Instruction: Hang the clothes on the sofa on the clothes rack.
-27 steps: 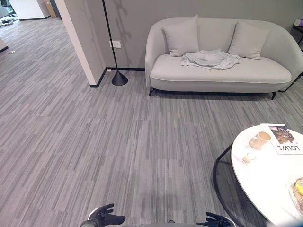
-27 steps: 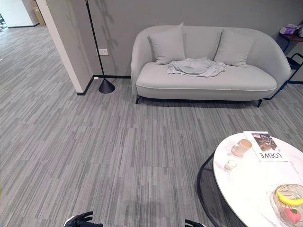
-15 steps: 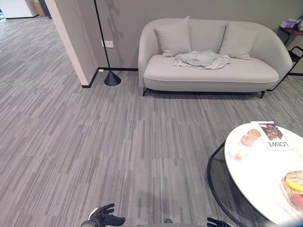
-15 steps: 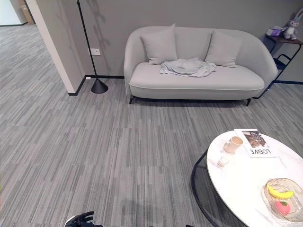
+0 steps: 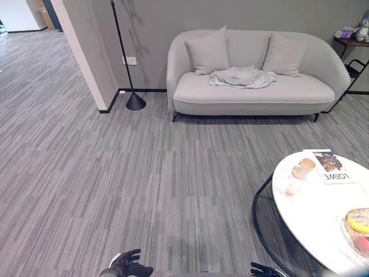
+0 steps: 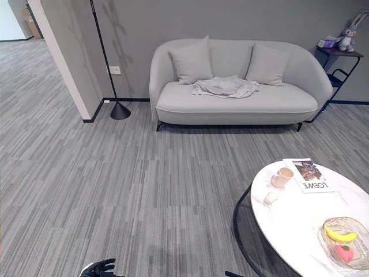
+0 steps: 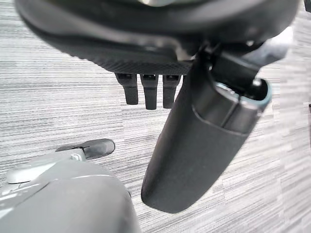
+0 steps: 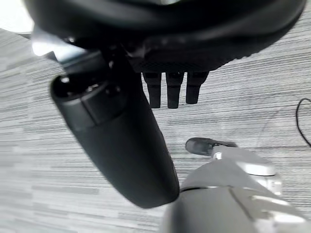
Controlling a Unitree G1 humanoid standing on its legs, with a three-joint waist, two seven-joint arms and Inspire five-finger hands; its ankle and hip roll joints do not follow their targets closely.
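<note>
The right hand [image 5: 262, 269] is cut off at the head view's lower edge; the left hand [image 5: 128, 265] shows more, fingers spread and relaxed; both hang low over the floor, empty, fingers straight in their wrist views; the clothes [image 5: 241, 77] lie crumpled on the sofa [image 5: 253, 95], well ahead of both hands.

I see pale grey sofa [image 6: 230, 98] | crumpled light grey clothes [image 6: 225, 86] | grey streaked floor [image 6: 115, 173] | white counter [image 6: 300, 219] | yellow banana [image 6: 340, 234] | dark left hand [image 5: 127, 265]
</note>
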